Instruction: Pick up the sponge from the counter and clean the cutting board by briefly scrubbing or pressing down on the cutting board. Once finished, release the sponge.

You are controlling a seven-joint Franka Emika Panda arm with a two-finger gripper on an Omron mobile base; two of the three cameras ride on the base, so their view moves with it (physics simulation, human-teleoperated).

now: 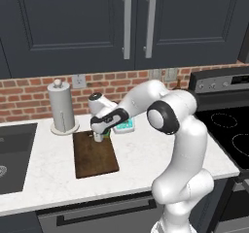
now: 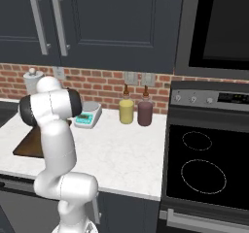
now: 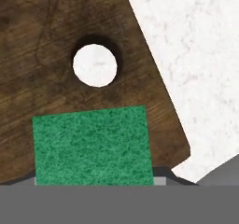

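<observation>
The tool [image 1: 99, 136] pinches the green sponge [image 3: 93, 146] and presses it onto the dark cutting board [image 1: 96, 155], at six o'clock of the board's hole [image 3: 95, 65], on the white counter [image 1: 146, 152].

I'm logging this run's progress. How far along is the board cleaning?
Done: the sponge is off the counter and over the cutting board, near its hole. In hand: the hand is low at the board's far end; whether the sponge presses down can't be told. Left: finishing the scrub and releasing it.
</observation>
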